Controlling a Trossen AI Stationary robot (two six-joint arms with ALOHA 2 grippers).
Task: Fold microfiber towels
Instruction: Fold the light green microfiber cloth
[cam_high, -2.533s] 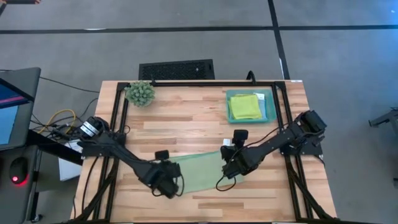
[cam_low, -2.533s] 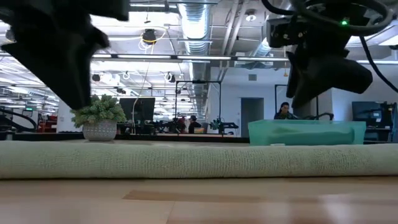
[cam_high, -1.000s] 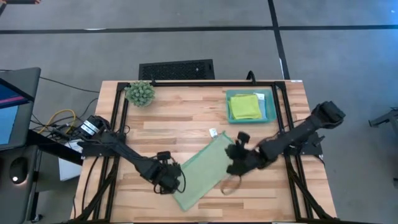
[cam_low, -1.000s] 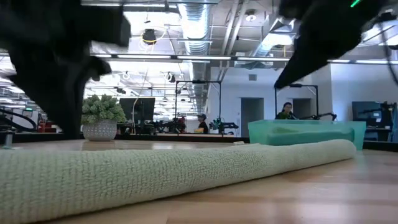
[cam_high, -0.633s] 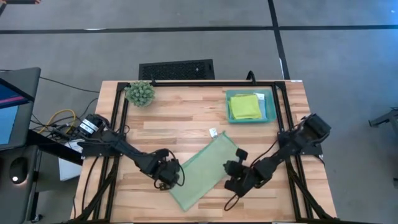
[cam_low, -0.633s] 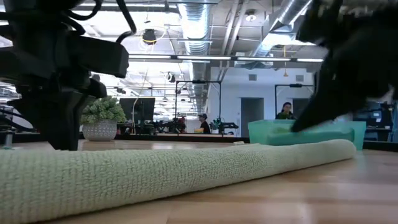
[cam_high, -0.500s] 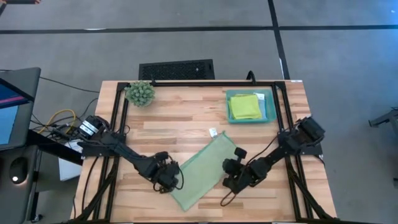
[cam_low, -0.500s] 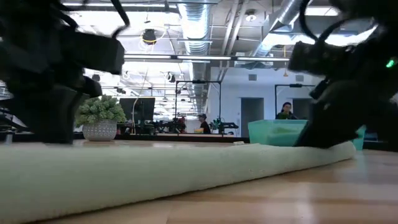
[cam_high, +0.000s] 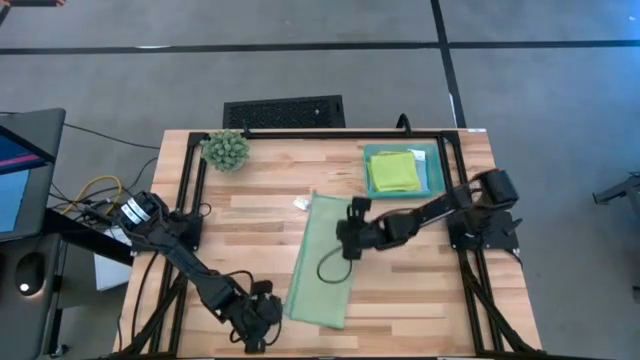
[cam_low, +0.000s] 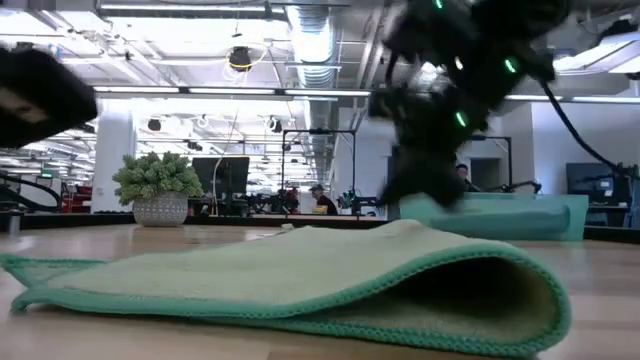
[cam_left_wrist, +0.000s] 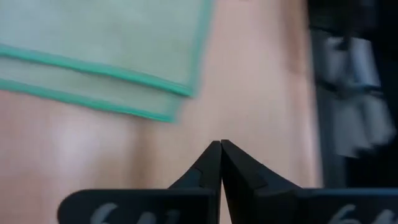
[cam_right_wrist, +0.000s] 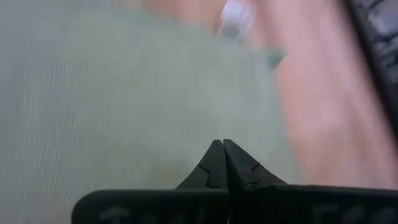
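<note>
Two grippers pinched tight, holding nothing: right gripper (cam_high: 347, 243) over the folded sage towel (cam_high: 322, 262), left gripper (cam_high: 256, 328) at its eight o'clock.

My pale sage green microfiber towel (cam_high: 322, 260) lies folded double in a long strip on the wood, teal-stitched edges nearly aligned. My lime green towel (cam_high: 393, 172) rests folded well apart from it.

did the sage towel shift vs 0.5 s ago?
Yes. In the high view the sage towel has swung from a diagonal to nearly upright, its far end now further left of the teal tray.
</note>
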